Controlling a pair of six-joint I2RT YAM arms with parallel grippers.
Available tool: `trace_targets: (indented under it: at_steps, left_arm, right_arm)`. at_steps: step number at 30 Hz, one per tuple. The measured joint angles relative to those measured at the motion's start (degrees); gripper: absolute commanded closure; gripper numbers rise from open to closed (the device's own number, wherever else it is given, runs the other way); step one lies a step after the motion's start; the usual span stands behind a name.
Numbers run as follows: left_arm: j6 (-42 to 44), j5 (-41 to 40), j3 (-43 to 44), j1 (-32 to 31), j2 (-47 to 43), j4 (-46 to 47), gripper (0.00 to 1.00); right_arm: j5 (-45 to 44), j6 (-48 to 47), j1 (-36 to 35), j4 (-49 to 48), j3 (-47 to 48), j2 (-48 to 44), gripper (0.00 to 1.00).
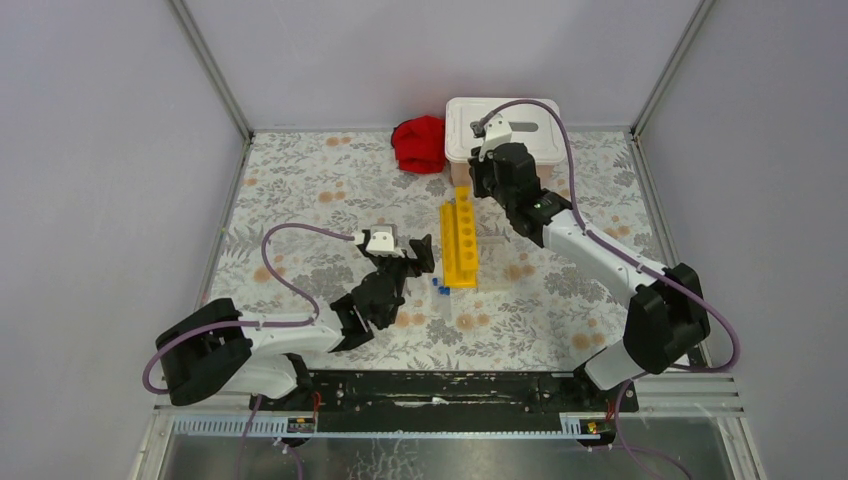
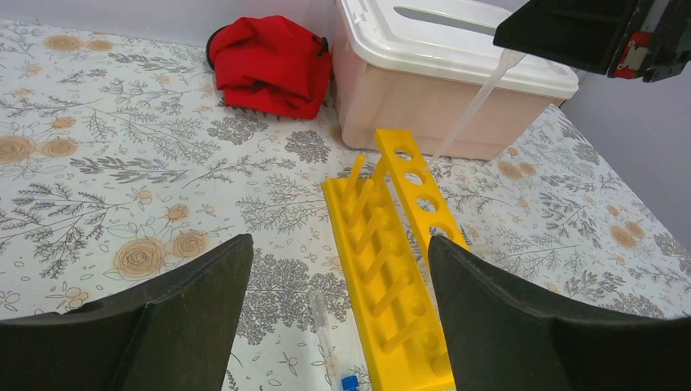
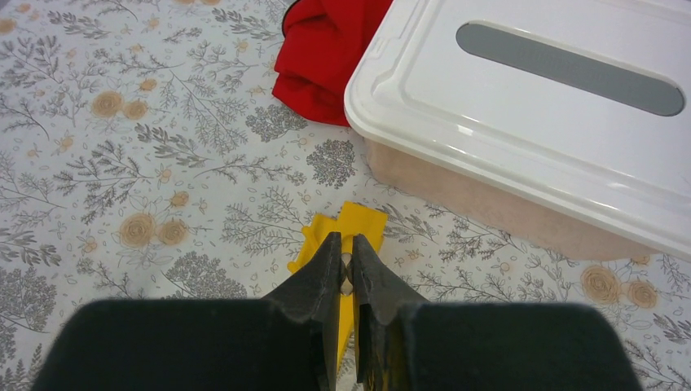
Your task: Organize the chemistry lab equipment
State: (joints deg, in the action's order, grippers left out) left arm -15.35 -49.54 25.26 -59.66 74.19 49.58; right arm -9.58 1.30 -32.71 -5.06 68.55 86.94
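The pinkish bin sits at the far edge of the floral worktop with its white lid pressed on. A grey slot runs along the lid, and I cannot see through the cloudy wall to what is inside. A crumpled red cloth lies just beside the bin on its left. In front of the bin, the long yellow rack stretches across the middle of the worktop, its far end near the bin. The round holes that show from the left wrist are unfilled. Three small blue-capped tubes lie loose on the worktop by the near end of the rack, on its left side. The right tool is poised above the far end of the rack, pinched almost closed on a thin clear tube. That tube slants down from the tool toward the far holes, but I cannot tell whether its tip sits in one. The left tool is spread wide and grasps nothing. It hangs well above the worktop near the near end of the rack, with the rack and one loose tube showing between its fingers.
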Motion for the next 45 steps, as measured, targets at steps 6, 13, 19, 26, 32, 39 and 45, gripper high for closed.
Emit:
trace_targets:
  at_steps: [6,13,19,26,32,39,45]
  left_arm:
    - [-0.96,0.00,-0.22,0.00,0.00,-0.31,0.13]
    - [-1.79,-0.04,-0.68,0.00,0.70,-0.35,0.13]
    - [-2.38,-0.07,-0.70,0.00,2.01,-0.35,0.13]
    - [-3.02,-0.20,-0.76,0.00,2.99,-0.33,0.13]
    - [-3.65,-0.52,-1.46,0.00,3.19,-0.28,0.13]
    - [-4.07,-0.61,-1.62,0.00,3.69,-0.28,0.13]
    - [-4.33,-0.63,-1.62,0.00,3.82,-0.28,0.13]
  right_arm:
    - [0.00,0.00,0.00,-1.07,-0.76,0.79,0.93]
    - [0.02,0.02,-0.02,-2.60,-1.68,2.14,0.93]
    - [0.00,0.00,-0.57,-4.35,-3.74,3.32,0.93]
    - [-0.15,-0.04,-1.68,-5.68,-5.22,4.90,0.92]
    - [-0.94,-0.52,-2.19,-6.67,-5.44,5.73,0.92]
    - [-1.60,-1.51,-2.34,-7.48,-5.60,6.62,0.92]
    - [-1.86,-1.55,-2.45,-7.72,-5.77,7.89,0.92]
